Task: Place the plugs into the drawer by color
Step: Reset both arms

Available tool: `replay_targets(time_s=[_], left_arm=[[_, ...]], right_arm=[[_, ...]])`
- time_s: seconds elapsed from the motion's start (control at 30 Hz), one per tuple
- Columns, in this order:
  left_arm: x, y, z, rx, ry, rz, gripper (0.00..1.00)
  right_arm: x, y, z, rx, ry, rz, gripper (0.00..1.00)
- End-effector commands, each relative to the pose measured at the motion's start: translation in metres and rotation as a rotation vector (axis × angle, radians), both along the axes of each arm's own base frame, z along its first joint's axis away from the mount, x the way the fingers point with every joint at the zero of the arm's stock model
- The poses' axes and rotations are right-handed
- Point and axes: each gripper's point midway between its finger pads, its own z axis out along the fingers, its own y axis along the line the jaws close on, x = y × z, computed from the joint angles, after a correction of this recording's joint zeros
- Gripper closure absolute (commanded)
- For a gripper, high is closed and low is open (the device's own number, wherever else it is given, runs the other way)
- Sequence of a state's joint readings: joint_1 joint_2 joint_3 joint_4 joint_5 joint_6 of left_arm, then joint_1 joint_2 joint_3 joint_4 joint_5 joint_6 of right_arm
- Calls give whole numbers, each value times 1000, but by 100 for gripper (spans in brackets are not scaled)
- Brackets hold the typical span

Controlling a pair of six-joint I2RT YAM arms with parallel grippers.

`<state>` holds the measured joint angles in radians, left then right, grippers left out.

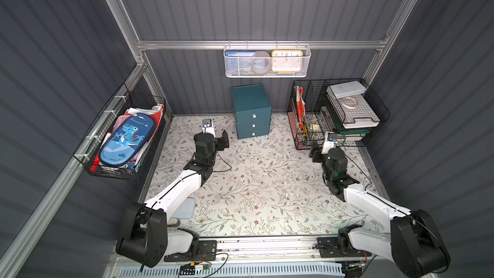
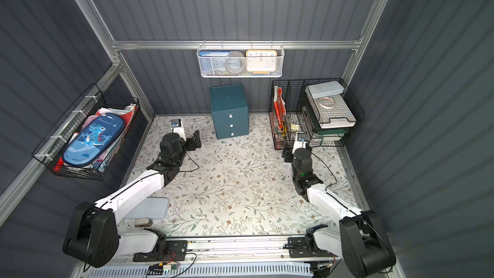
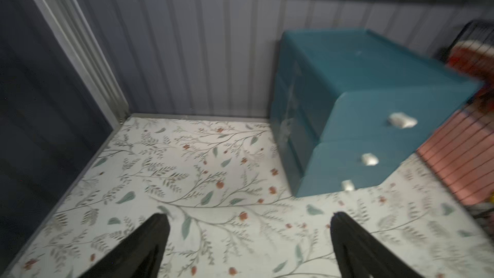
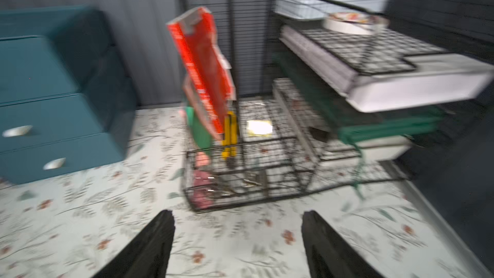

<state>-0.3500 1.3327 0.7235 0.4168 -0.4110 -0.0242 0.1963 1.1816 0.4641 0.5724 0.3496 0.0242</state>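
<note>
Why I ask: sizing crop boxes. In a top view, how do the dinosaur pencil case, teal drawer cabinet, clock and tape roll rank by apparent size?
1-2. dinosaur pencil case and drawer cabinet: too alike to rank; the case may sit nearer the camera.
3. clock.
4. tape roll, smallest.

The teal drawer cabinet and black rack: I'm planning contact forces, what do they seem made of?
The drawer cabinet: likely matte moulded plastic, even teal colour, rounded edges. The black rack: probably coated metal wire, thin bars in a grid.
</note>
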Motion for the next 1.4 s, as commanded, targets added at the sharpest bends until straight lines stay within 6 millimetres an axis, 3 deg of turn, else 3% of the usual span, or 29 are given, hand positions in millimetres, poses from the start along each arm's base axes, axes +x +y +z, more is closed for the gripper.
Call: replay_targets(time_s=[0.0, 0.13, 0.23, 0.3, 0.4, 0.47, 0.7, 1.37], left_arm=[[-4, 24, 8, 167, -168, 48, 1], [6, 44, -24, 27, -165, 27, 1], [11, 38, -37, 49, -165, -28, 1], [10, 35, -30, 82, -234, -61, 1], [11, 46, -25, 25, -286, -66, 1], [3, 59, -38, -13, -319, -35, 1], [27, 71, -56, -31, -230, 44, 1], [28, 68, -56, -29, -236, 28, 1]], right_arm=[[-3, -9, -37, -83, 67, 2, 21], [7, -19, -74, -73, 91, -23, 21], [3, -35, -78, 12, -6, -45, 20], [-1, -43, -83, 67, -11, -43, 21], [7, -46, -84, 101, -11, -16, 20], [10, -50, -88, 126, 29, -26, 1], [20, -45, -93, 126, 78, 2, 1], [25, -29, -96, 107, 115, 90, 1]])
